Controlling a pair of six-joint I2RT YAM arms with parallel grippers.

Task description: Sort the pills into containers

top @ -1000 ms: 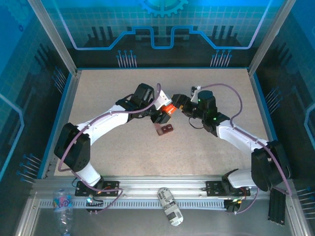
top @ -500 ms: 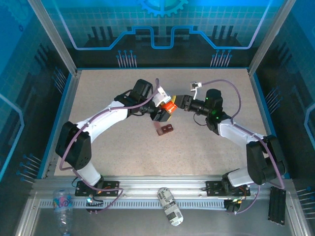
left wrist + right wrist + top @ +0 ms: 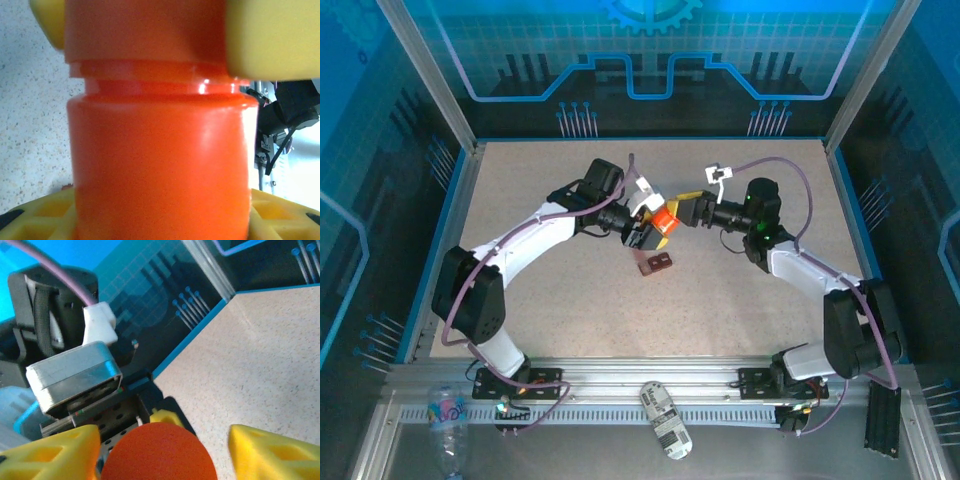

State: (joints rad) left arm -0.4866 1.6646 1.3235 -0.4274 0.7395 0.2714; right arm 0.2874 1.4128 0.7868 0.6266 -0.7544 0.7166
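An orange pill bottle (image 3: 662, 221) hangs above the table with my left gripper (image 3: 648, 233) shut on its body; its body (image 3: 160, 165) takes up most of the left wrist view. My right gripper (image 3: 686, 211) faces the bottle's cap (image 3: 159, 452) and stands open. Its yellow fingers (image 3: 272, 455) flank the cap, with a gap on the right side. The containers, a small dark red-brown tray (image 3: 656, 263), lie on the table just below the bottle. The pills are out of view.
Both arms meet over the middle of the speckled table (image 3: 550, 300). A labelled bottle (image 3: 666, 420) and a clear plastic bottle (image 3: 448, 418) lie on the metal rail in front of the arm bases. Blue-edged frame walls surround the table.
My right gripper closed on the bottle's cap and has opened again, its wrist turned. The left gripper, with the bottle, shifted slightly left.
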